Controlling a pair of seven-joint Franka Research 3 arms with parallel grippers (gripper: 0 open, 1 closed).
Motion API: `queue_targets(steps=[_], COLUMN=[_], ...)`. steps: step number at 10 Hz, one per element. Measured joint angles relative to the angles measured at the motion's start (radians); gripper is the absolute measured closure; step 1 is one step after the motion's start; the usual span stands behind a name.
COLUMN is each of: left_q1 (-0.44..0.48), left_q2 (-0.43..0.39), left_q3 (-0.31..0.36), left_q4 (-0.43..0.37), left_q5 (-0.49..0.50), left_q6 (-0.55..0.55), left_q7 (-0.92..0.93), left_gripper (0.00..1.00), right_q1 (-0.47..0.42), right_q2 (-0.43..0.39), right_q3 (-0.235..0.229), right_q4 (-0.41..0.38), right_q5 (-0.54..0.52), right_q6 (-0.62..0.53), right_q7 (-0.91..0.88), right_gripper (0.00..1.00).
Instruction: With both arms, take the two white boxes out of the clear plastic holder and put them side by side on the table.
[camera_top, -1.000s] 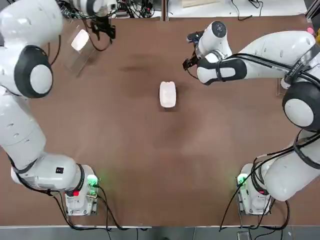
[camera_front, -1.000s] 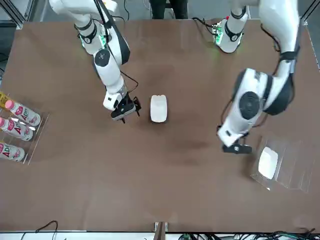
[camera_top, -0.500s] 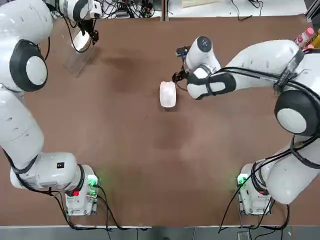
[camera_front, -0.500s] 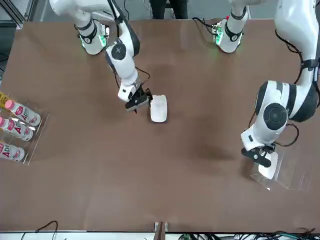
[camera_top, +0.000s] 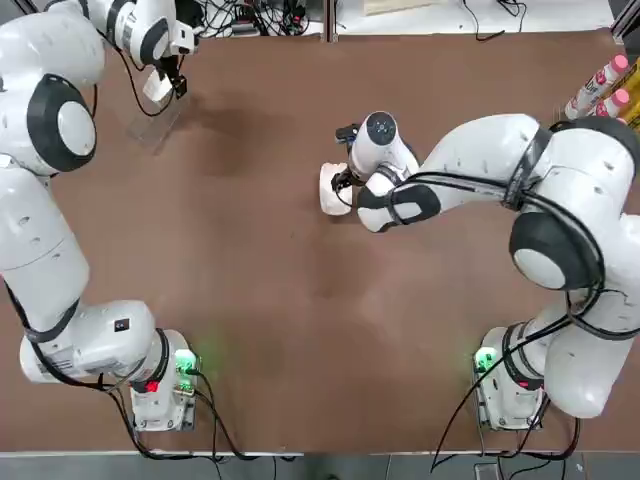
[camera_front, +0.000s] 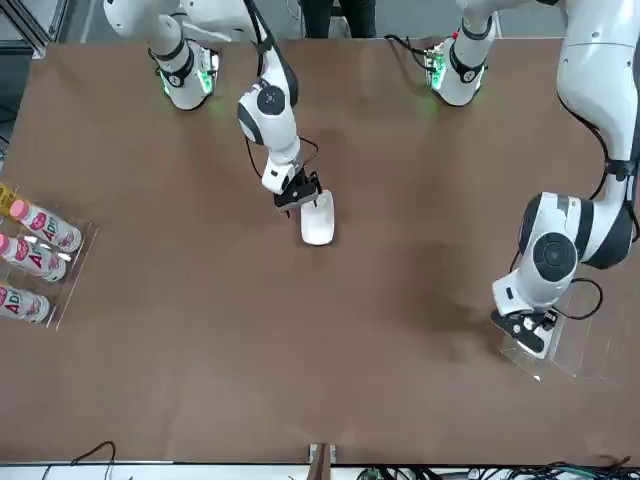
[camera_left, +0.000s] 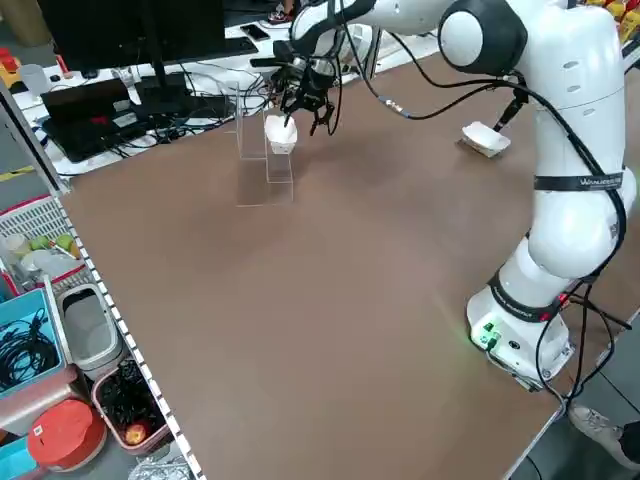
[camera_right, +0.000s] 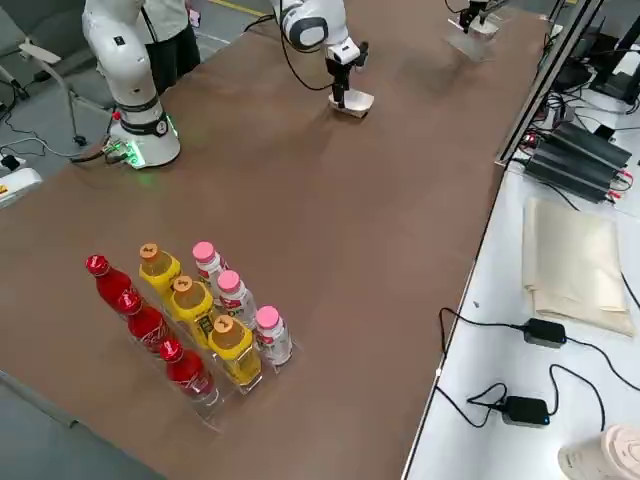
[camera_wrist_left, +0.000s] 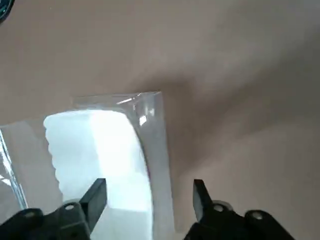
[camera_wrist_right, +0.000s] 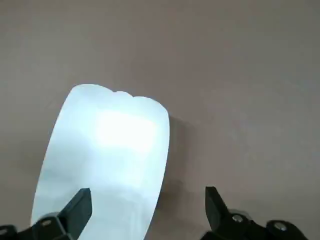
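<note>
Two white boxes: one (camera_front: 317, 218) on the brown tabletop (camera_front: 150, 380), one (camera_left: 281, 134) in the clear holder (camera_left: 262, 160). Both grippers, left (camera_left: 304, 98) and right (camera_front: 296, 193), spread their fingers wide, empty. Nine bottles (camera_right: 190, 322) nearby.

Counter (camera_top: 300, 330): broad bare brown stretch across centre and lower frame of the top view, free passage.

Obstacles: one box (camera_top: 333, 190) at mid-counter with right claw (camera_top: 343, 180) over it; holder (camera_top: 150, 100) with second box (camera_top: 156, 85) upper left, left claw (camera_top: 170, 80) there; bottle rack (camera_front: 35, 260) at left edge of the front view.
</note>
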Motion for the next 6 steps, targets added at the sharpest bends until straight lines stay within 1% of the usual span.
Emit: queue_targets(steps=[1, 2, 3, 4, 5, 6], left_q1=[0.008, 0.009, 0.009, 0.009, 0.009, 0.009], left_q2=[0.001, 0.004, 0.009, 0.015, 0.020, 0.023], left_q3=[0.000, 0.000, 0.000, -0.001, -0.001, -0.001], left_q4=[0.000, -0.001, -0.001, -0.001, -0.001, -0.001], left_q5=[0.006, 0.019, 0.023, 0.023, 0.024, 0.024], left_q6=[0.000, 0.000, 0.000, 0.000, 0.000, 0.000], left_q7=[0.006, 0.006, 0.006, 0.006, 0.006, 0.006], left_gripper=[0.29, 0.44, 0.56, 0.59, 0.74, 0.85], right_q1=[0.008, 0.012, 0.025, 0.039, 0.047, 0.048], right_q2=[0.008, 0.018, 0.038, 0.066, 0.091, 0.104], right_q3=[-0.008, -0.010, -0.011, -0.012, -0.014, -0.017], right_q4=[0.007, 0.009, 0.011, 0.016, 0.024, 0.032], right_q5=[0.014, 0.040, 0.074, 0.093, 0.099, 0.104], right_q6=[0.006, 0.024, 0.054, 0.083, 0.103, 0.112], right_q7=[0.000, -0.001, -0.001, 0.000, 0.001, 0.001], right_gripper=[0.00, 0.00, 0.00, 0.00, 0.00, 0.02])
